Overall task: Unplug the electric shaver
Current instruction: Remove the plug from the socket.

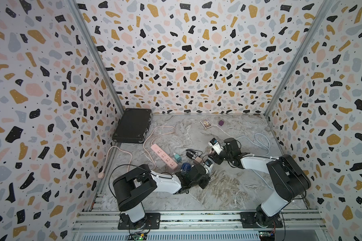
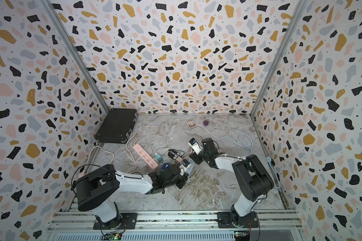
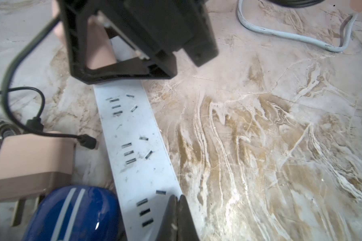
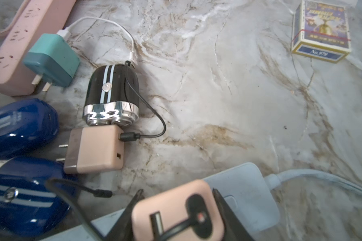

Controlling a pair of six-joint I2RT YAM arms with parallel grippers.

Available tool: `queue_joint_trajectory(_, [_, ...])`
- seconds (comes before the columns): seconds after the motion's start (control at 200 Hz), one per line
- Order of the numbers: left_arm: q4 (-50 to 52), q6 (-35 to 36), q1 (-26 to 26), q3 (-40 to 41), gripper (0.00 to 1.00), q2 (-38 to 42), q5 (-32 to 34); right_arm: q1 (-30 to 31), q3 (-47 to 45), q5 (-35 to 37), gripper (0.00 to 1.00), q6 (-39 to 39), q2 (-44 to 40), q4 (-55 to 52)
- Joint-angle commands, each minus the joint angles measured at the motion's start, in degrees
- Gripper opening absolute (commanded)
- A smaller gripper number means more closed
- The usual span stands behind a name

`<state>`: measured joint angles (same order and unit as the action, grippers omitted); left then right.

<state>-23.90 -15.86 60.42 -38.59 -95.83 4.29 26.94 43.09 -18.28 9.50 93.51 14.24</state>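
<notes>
Right pincer (image 4: pixel 178 193) is clamped on a pink adapter (image 4: pixel 176 210) seated in the pale power strip (image 3: pixel 134 135). Left pincer (image 3: pixel 178 201) has its tips together, pressed on the strip's face. Blue electric shaver (image 1: pixel 185 167) lies on the surface (image 1: pixel 228 187), just below centre frame in a top view, close beside the strip and the left pincer

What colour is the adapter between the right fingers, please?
The adapter is pink; right wrist view shows it best.
</notes>
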Motion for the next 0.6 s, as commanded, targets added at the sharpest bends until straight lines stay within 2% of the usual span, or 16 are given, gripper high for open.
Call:
queue_joint_trajectory(0.0, [3.6, 0.4, 0.0, 1.4, 0.00, 1.1, 1.1, 0.3, -2.3, 0.8, 0.04, -3.4, -6.2, -2.1])
queue_joint_trajectory(0.23, [4.6, 2.4, -0.1, -1.1, 0.00, 1.5, 1.1, 2.7, -6.6, 4.1, 0.03, -7.1, -10.5, -2.9])
queue_joint_trajectory(0.596, [4.2, 4.2, -0.1, -4.4, 0.00, 0.6, 0.8, 6.0, -8.0, 6.8, 0.00, -10.8, -6.9, -0.6])
